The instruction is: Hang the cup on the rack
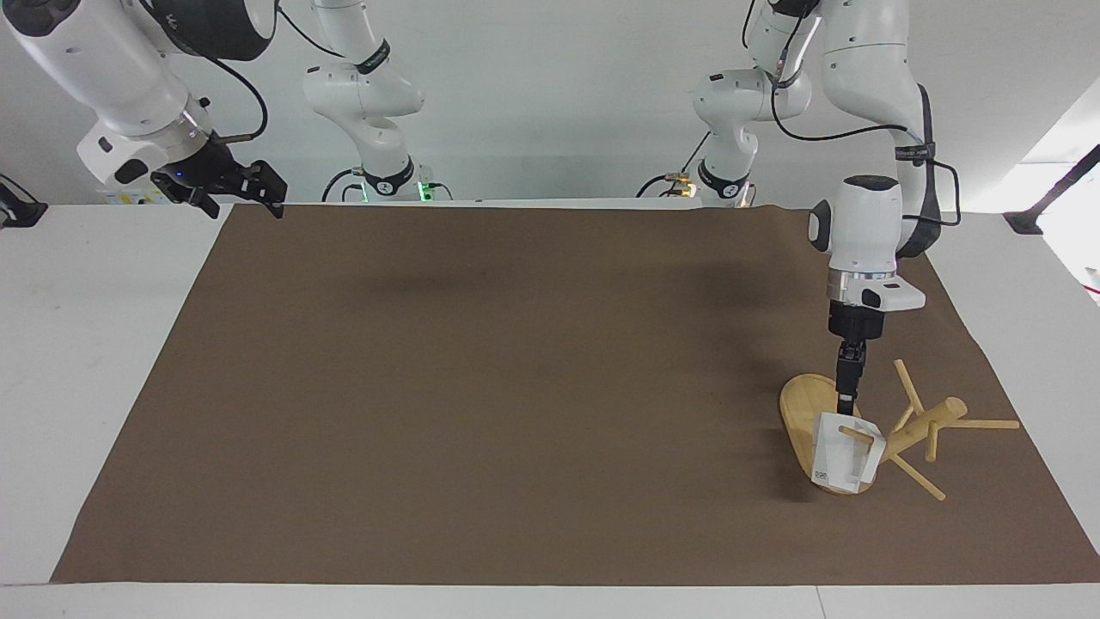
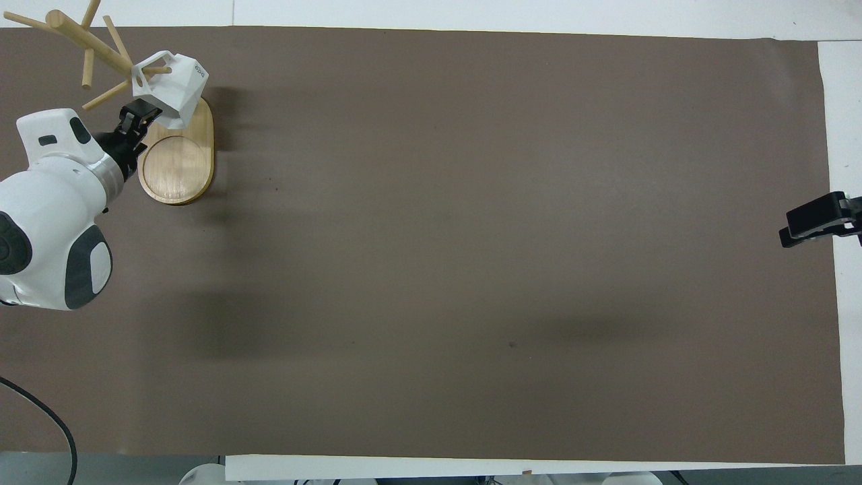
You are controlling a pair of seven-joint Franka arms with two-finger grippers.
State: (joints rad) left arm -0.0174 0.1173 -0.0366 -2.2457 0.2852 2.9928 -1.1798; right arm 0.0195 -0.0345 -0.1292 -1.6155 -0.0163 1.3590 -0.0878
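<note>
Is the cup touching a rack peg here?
Touching. In the overhead view a peg of the rack runs through the handle of the cup; the facing view agrees.

Small dark unreadable marking on the cup point(image 1: 822, 474)

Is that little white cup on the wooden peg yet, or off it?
On it: a peg of the rack passes through the cup's handle, while the left gripper lets go of its rim.
</note>
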